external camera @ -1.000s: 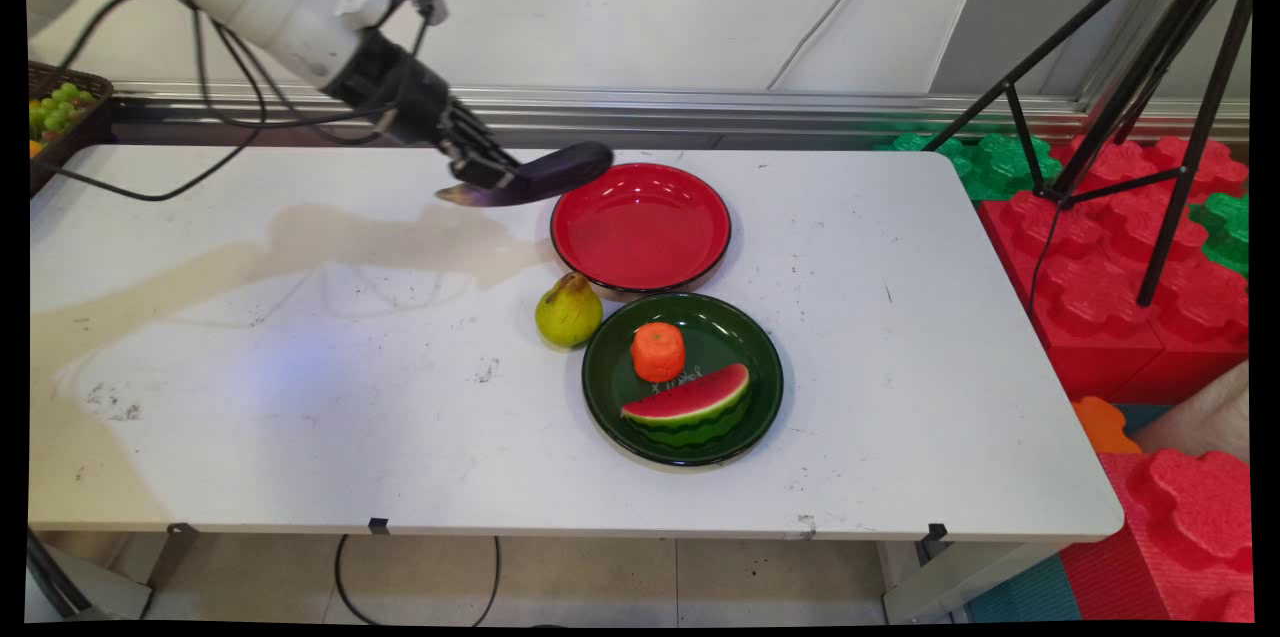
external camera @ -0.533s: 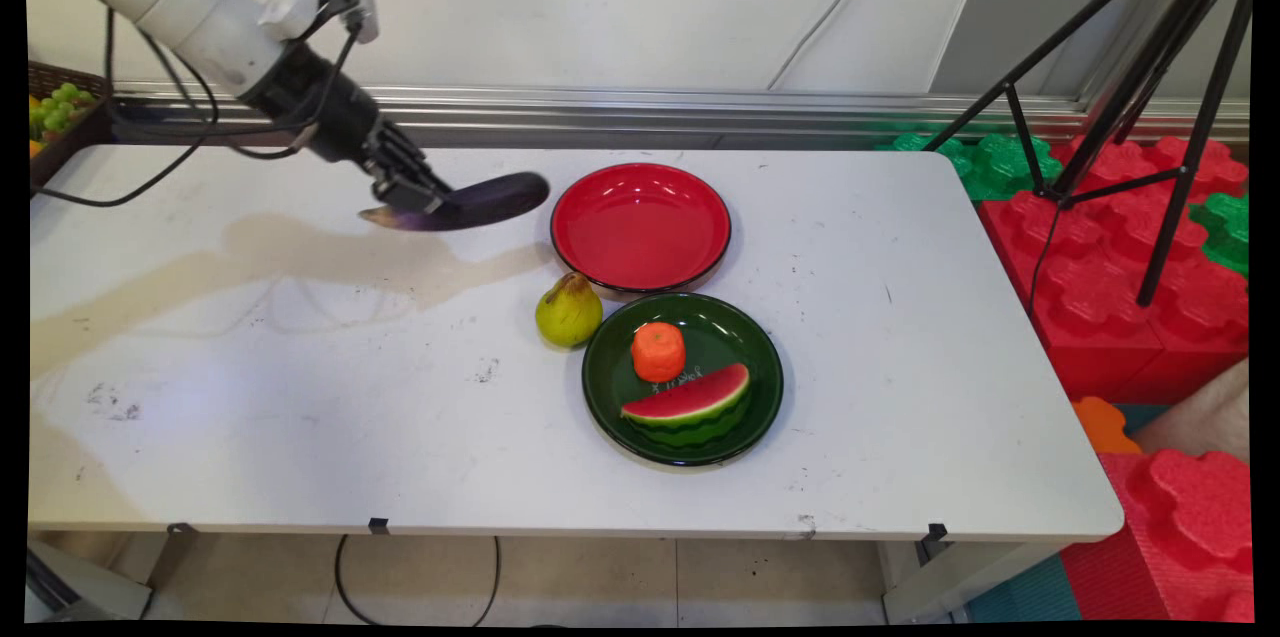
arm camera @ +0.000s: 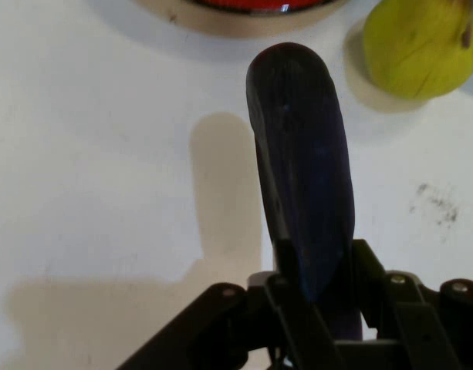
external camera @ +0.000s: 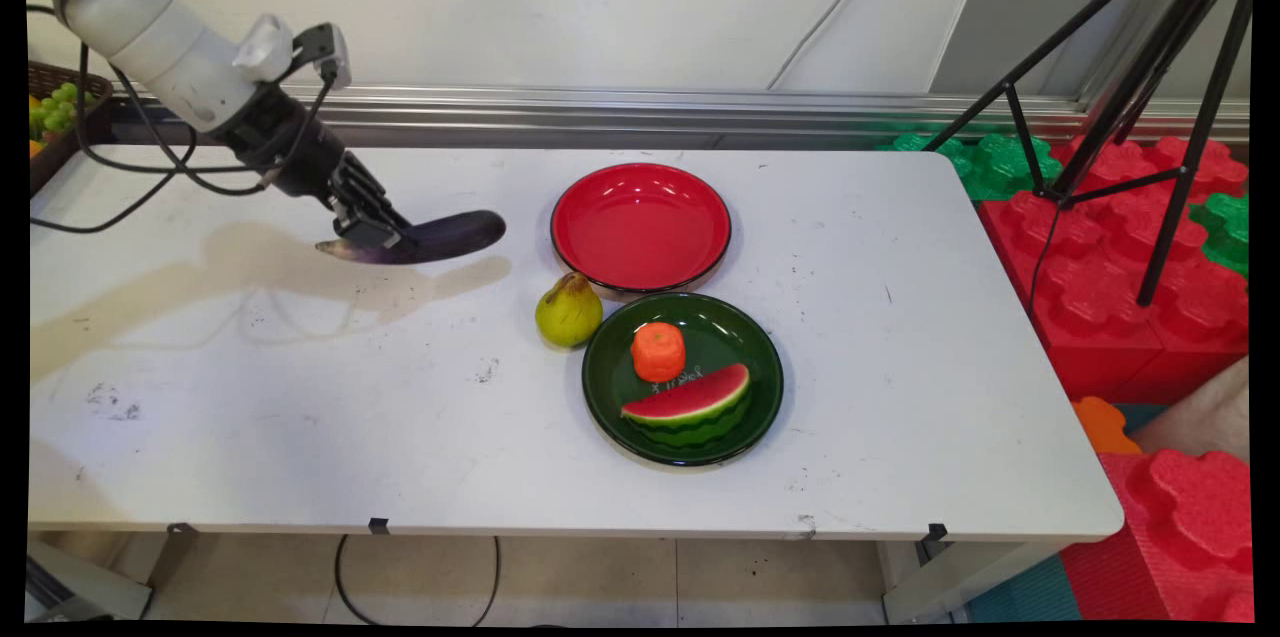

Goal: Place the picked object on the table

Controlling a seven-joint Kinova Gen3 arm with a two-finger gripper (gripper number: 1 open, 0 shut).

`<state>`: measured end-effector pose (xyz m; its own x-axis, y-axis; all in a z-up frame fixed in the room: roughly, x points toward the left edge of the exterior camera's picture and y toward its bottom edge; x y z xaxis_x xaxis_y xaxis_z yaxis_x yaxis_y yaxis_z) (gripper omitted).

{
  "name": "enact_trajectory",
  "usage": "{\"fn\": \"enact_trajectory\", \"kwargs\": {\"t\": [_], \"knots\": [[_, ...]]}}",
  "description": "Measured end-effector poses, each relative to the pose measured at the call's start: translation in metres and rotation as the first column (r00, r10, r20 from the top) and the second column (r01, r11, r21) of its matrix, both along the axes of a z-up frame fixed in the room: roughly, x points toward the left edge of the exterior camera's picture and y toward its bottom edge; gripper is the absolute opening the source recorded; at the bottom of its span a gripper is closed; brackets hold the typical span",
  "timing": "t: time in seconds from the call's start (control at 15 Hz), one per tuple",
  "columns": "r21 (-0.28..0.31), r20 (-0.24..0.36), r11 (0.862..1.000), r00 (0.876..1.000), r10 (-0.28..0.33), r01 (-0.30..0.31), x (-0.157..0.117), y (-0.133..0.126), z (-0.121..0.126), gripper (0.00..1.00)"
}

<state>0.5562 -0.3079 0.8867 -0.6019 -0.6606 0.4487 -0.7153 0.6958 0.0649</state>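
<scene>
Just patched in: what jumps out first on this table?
The gripper at the table's left rear, shut on a dark purple eggplant held just above the white table. Right of it sit an empty red plate, a pear, and a green plate holding a watermelon slice and an orange piece.

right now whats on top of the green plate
On the green plate lie an orange fruit and a watermelon slice. White writing shows on the plate between them, partly covered by the slice and unreadable.
</scene>
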Motion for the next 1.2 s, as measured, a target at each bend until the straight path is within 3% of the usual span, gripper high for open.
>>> {"fn": "enact_trajectory", "kwargs": {"t": [0.8,0.87,1.2], "knots": [[0.063,0.019,0.987,0.989,0.149,-0.150,0.006,-0.006,-0.062,0.00],[0.064,0.020,0.985,0.987,0.157,-0.158,0.007,-0.006,-0.064,1.00],[0.066,0.018,0.981,0.983,0.181,-0.182,0.008,-0.008,-0.069,1.00]]}}
